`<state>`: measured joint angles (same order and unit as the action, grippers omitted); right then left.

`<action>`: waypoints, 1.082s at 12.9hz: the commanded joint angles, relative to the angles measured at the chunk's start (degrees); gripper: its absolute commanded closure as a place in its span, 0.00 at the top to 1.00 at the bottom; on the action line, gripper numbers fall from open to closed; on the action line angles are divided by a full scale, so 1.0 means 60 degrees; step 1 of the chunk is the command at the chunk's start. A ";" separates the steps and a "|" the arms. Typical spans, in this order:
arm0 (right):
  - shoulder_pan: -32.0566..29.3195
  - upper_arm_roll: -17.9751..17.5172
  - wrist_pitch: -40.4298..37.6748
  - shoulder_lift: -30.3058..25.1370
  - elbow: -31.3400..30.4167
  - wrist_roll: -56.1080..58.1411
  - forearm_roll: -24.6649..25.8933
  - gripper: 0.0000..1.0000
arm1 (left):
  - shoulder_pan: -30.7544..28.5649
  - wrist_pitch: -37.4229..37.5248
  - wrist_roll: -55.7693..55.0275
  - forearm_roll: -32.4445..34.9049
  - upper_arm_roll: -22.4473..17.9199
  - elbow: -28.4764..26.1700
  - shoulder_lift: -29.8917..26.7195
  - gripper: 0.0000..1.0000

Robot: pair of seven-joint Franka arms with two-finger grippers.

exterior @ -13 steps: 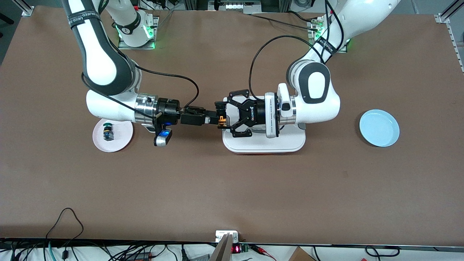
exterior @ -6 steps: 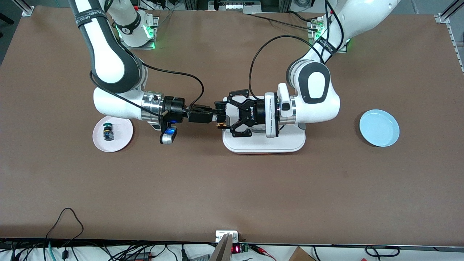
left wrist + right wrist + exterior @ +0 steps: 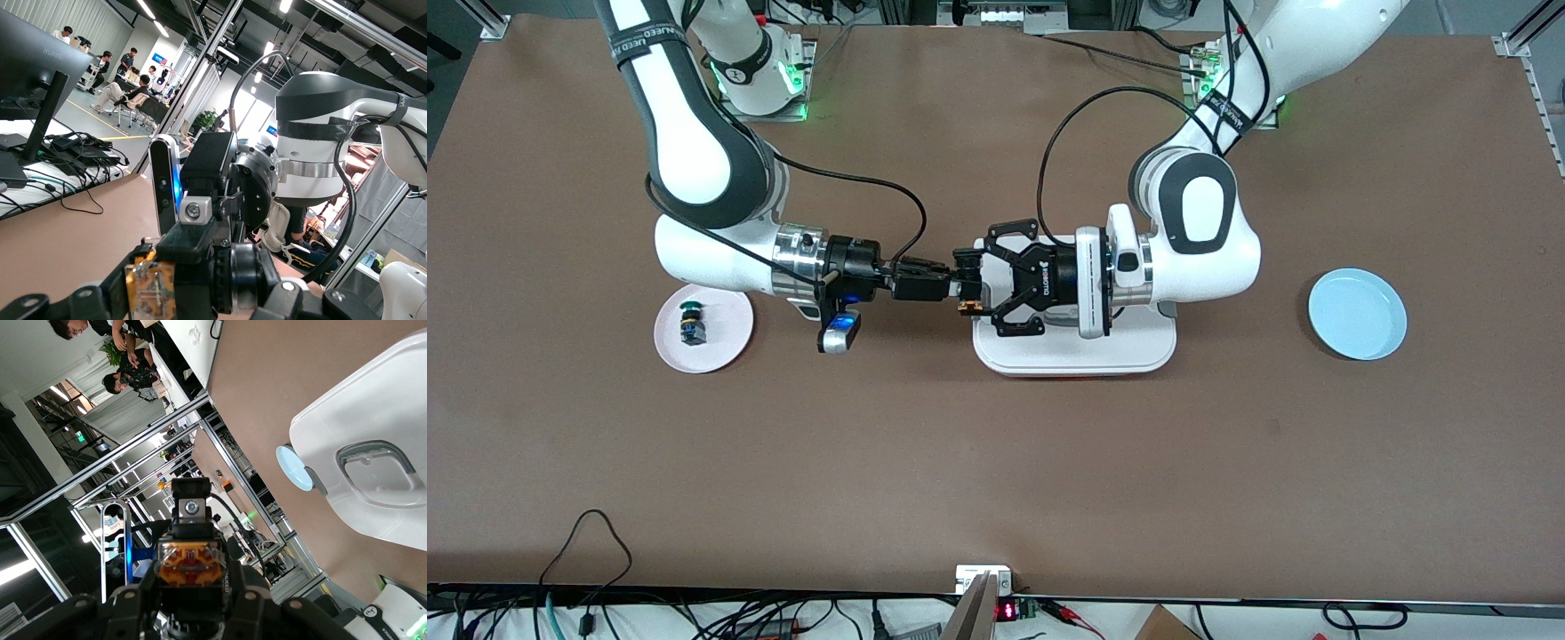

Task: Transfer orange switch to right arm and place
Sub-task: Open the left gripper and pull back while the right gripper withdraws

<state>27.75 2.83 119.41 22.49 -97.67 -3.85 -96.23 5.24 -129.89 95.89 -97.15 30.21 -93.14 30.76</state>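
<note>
The orange switch (image 3: 967,307) is up in the air over the edge of the white tray (image 3: 1076,356), between the two grippers. My left gripper (image 3: 967,286), the open-frame ROBOTIQ one, is shut on it. My right gripper (image 3: 953,289), solid black with a blue light, meets it head-on, and its fingers lie against the switch's sides. In the left wrist view the switch's orange-tan block (image 3: 148,290) shows beside the right gripper (image 3: 200,257). In the right wrist view its orange face (image 3: 190,563) sits between my right gripper's fingers (image 3: 190,600).
A pink plate (image 3: 725,342) toward the right arm's end holds the green-capped switch (image 3: 691,322). A light blue plate (image 3: 1357,314) lies toward the left arm's end. The white tray (image 3: 373,433) lies under the left wrist.
My right arm has moved toward the left gripper, and its fingers have reached the switch. In the last half second it has barely moved. The left arm has held still.
</note>
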 commanded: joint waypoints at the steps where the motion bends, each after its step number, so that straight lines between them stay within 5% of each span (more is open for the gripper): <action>1: 0.0019 -0.0003 0.0123 -0.0261 -0.0231 0.0157 -0.0090 0.01 | 0.0036 -0.0002 -0.0059 -0.0273 0.0048 0.0085 0.0000 1.00; 8: -0.0171 0.0012 0.0007 -0.0422 -0.0172 0.0070 -0.0031 0.00 | -0.0242 0.0348 -0.0728 -0.0143 0.0019 -0.0018 -0.0189 1.00; 11: -0.0522 0.0012 -0.0096 -0.0612 -0.0143 0.0216 0.1983 0.00 | -0.0389 0.0567 -0.1710 0.0397 0.0004 -0.0179 -0.0380 1.00; 14: -0.0800 0.0012 -0.0170 -0.0904 -0.0143 0.0726 0.4426 0.00 | -0.0812 0.1051 -0.3613 0.2415 0.0019 -0.0077 -0.0613 1.00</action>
<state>24.08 3.18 119.13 19.40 -97.60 -2.41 -77.22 2.61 -125.78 80.76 -88.74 30.16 -93.06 29.64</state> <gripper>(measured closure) 0.568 0.000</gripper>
